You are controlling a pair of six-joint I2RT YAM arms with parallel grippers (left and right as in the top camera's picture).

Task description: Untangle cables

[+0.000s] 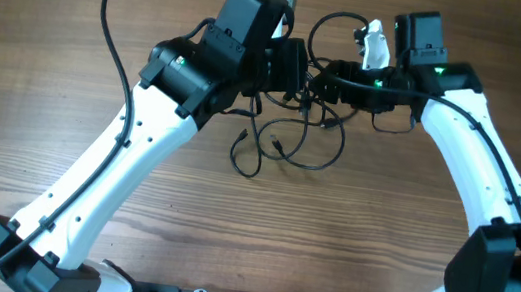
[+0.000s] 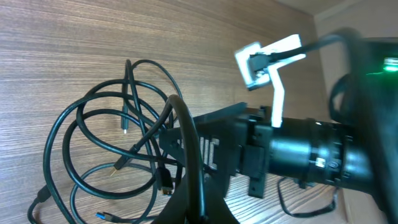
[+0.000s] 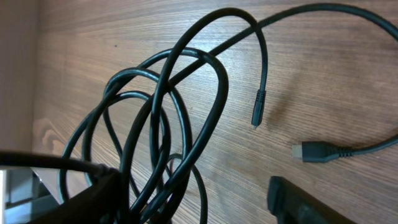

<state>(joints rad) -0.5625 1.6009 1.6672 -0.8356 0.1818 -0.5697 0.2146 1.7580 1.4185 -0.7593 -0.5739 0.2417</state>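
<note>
Robot lab bench
Left arm [image 1: 105,176] and right arm [image 1: 485,166] are mounted at the near edge of a wood-grain table [image 1: 10,53].

The cables [image 1: 292,135] are seen as thin black cords bunched in one tangle at the far middle of the table [image 1: 46,88], with loops overlapping and crossing and a few strands trailing toward the near side. In the right wrist view, one strand is ended by a slim plug [image 3: 257,115], and a wider flat plug [image 3: 309,151] is laid on the wood just to its right.
</note>
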